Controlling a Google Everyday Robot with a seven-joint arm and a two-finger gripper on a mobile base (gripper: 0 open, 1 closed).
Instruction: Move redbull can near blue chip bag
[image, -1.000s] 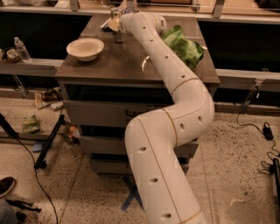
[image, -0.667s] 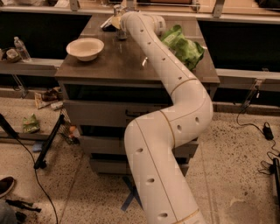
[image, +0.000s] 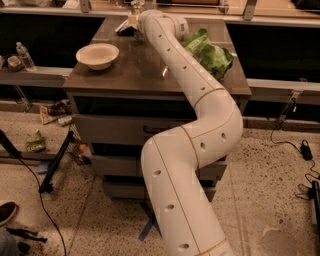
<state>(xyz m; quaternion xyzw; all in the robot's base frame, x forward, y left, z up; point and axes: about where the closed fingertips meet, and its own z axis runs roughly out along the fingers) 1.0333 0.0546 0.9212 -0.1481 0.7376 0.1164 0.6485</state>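
My white arm reaches across the grey table (image: 125, 75) to its far edge. The gripper (image: 134, 21) is at the far left of the table, mostly hidden behind the wrist. A slim silver can (image: 136, 6), which looks like the redbull can, shows just above the wrist, right at the gripper; I cannot tell whether it is held. The blue chip bag (image: 123, 27), dark blue and white, lies just left of the gripper on the table's far edge, close to the can.
A white bowl (image: 97, 55) stands on the table's left side. A larger green bag (image: 209, 49) lies at the right, beside the arm. A water bottle (image: 24, 55) stands on a low ledge at the left. Cables and litter lie on the floor.
Almost nothing differs; the arm stays stretched over the table's far edge with the gripper by the blue chip bag.
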